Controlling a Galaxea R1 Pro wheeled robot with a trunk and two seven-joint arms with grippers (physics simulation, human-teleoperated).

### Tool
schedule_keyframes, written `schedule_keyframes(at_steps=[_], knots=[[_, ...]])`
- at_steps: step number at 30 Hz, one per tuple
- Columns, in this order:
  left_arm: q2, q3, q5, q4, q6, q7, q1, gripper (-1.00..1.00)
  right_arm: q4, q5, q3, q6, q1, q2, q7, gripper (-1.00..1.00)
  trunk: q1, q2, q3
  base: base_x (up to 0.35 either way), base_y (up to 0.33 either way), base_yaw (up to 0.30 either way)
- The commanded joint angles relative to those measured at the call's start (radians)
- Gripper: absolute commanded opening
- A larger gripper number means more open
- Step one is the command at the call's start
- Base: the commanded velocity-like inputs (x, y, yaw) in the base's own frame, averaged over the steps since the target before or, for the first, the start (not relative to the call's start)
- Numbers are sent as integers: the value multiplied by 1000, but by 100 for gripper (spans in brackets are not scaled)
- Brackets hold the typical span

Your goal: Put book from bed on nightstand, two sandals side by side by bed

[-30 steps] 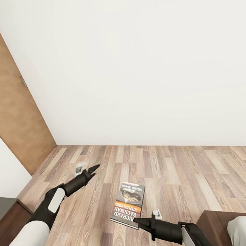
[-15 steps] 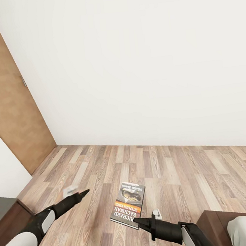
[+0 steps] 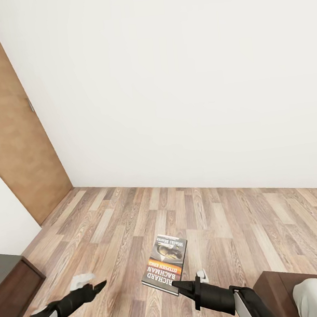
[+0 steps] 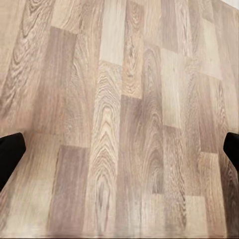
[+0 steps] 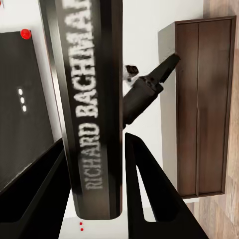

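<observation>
two grippers are seen in the head view: the right gripper (image 3: 176,286) is clamped on the near edge of the book (image 3: 166,264), held above the wood-plank floor (image 3: 223,230); the left gripper (image 3: 100,285) is seen lower left, its opening unreadable here. in the left wrist view, its fingertips (image 4: 10,154) are spread wide over bare planks. in the right wrist view, the book's spine (image 5: 92,107) is pinched between the fingers (image 5: 149,194), with a dark nightstand (image 5: 201,107) beyond.

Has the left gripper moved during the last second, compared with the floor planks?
Yes. The left gripper has drawn back toward the robot, away from the back wall, while the book held by the right gripper stays put.
</observation>
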Motion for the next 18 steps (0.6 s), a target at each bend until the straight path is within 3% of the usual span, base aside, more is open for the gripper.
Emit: schedule_keyframes(at_steps=[1, 6, 8, 11, 18], knots=[[-3, -2, -20, 3, -5, 14, 21, 100, 0, 2, -4, 7, -1, 1, 3, -100, 0, -1, -1, 0, 0, 0], [-45, -13, -162, 5, -7, 80, 87, 100, 0, 2, -5, 7, -1, 1, 3, -100, 0, -1, -1, 0, 0, 0], [-57, -13, -194, 5, -7, 95, 115, 100, 0, 2, -5, 7, -1, 1, 3, -100, 0, -1, -1, 0, 0, 0], [-66, -14, -212, 4, -8, 105, 142, 100, 0, 2, -6, 7, -1, 1, 3, -100, 0, -1, -1, 0, 0, 0], [-82, -14, -218, 4, -8, 110, 152, 100, -1, 2, -7, 6, -1, 1, 3, -100, 0, -1, -1, 0, 0, 0]])
